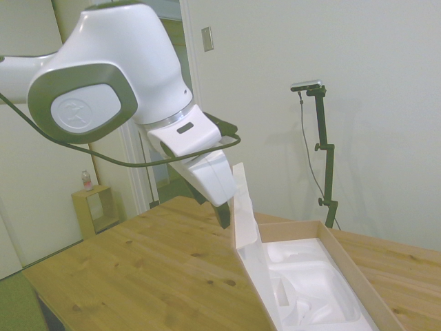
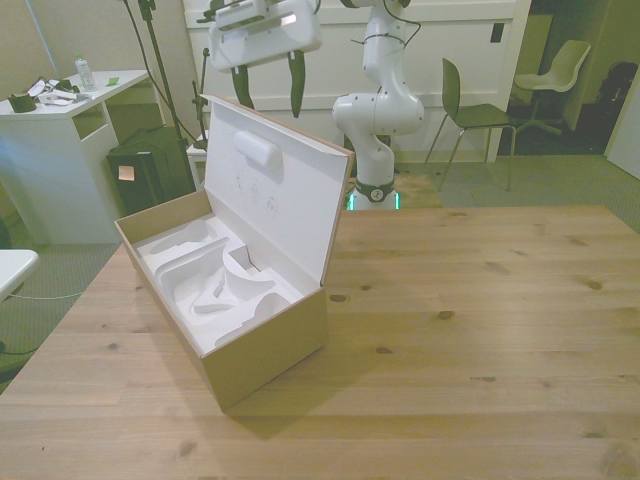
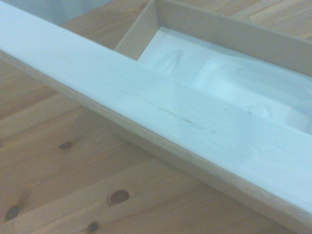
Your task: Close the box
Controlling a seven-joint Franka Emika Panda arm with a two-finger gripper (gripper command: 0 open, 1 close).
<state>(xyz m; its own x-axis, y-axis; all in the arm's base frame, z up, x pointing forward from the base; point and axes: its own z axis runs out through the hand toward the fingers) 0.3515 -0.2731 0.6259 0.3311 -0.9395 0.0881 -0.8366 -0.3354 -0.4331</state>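
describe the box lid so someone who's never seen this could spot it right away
On the wooden table sits one brown cardboard box lined with white molded foam. Its lid rises nearly upright from the box's rear edge, white-faced with a raised oval bump.

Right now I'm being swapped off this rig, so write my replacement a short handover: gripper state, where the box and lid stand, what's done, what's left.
Gripper: open, empty, fingers pointing down behind the lid, tips below its top edge.
Box: on the table, toward the front view's left, white foam lining exposed.
Lid: stands nearly upright on its hinge, white inside facing the tray.
Done: lid is raised close to vertical.
Left: tip it past vertical, over the tray, and press it flat shut.
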